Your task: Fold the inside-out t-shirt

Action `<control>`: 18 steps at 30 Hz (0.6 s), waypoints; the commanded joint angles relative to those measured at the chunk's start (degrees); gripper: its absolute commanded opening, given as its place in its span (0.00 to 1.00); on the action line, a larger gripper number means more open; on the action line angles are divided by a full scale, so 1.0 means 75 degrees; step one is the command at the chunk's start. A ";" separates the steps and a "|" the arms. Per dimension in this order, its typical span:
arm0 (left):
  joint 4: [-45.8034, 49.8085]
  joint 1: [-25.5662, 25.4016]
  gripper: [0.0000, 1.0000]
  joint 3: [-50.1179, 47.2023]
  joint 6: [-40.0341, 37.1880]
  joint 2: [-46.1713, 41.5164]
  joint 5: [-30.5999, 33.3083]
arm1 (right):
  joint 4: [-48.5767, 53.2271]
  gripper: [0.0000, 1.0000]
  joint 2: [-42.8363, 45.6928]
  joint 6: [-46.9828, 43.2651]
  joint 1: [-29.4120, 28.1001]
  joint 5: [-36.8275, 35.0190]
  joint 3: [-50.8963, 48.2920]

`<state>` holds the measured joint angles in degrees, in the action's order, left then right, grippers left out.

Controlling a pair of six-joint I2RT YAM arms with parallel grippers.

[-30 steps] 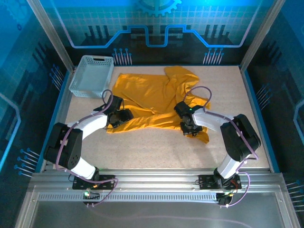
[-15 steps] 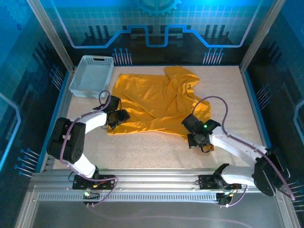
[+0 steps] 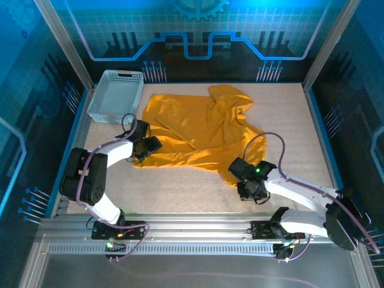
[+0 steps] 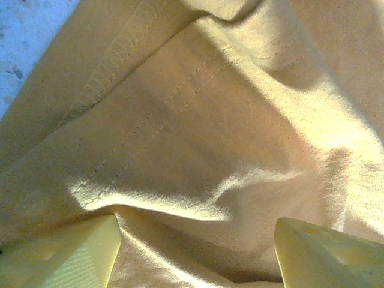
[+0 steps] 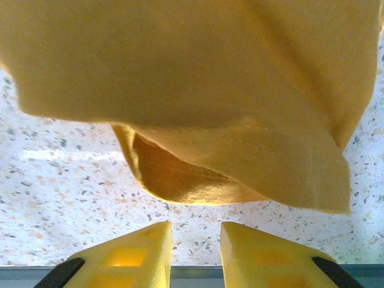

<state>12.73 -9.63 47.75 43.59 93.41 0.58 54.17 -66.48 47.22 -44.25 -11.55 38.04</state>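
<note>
On the far left of the speckled, sandy worktop (image 3: 180,192) sits a light grey plastic basket (image 3: 116,95) with lattice sides, just beside the shirt's far left corner. A little nearer, the left gripper (image 3: 146,147) rests on the left edge of the mustard-yellow soft cloth t-shirt (image 3: 198,129). Its own camera shows the left gripper (image 4: 192,252) with its two yellow fingers spread wide. The shirt cloth (image 4: 210,132) with its stitched seams lies under and between them, loose and not pinched. The shirt takes up the middle of the worktop. Its left part lies fairly flat, but its far right part is bunched and wrinkled, and one corner reaches down toward the near right. There the right gripper (image 3: 251,189) sits at the tip of that corner. In its own camera the right gripper (image 5: 195,252) has only a small gap between its fingers. Bare worktop (image 5: 60,180) shows through the gap, so it holds nothing. The curled hem of the shirt (image 5: 198,78) lies just ahead of it. I think the job is near its start: the shirt is spread out but not smooth, and no neat fold can be seen. The wrinkles need flattening, and all the folding is left to do.
</note>
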 commanded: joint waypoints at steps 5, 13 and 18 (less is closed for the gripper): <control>0.0207 0.0088 0.71 -0.0098 0.0099 0.0017 -0.0053 | -0.0885 0.37 -0.0829 -0.0003 0.0027 -0.0334 0.0291; 0.0201 0.0088 0.71 -0.0130 0.0070 -0.0079 -0.0077 | -0.1495 0.35 -0.1227 -0.0072 0.0142 -0.0750 0.0395; 0.0154 0.0088 0.71 -0.0139 0.0092 -0.0044 -0.0079 | -0.1877 0.35 -0.1582 -0.0155 0.0265 -0.0787 0.0444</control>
<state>12.73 -9.58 47.72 43.57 93.27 0.34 42.41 -76.97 46.33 -43.05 -15.66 39.88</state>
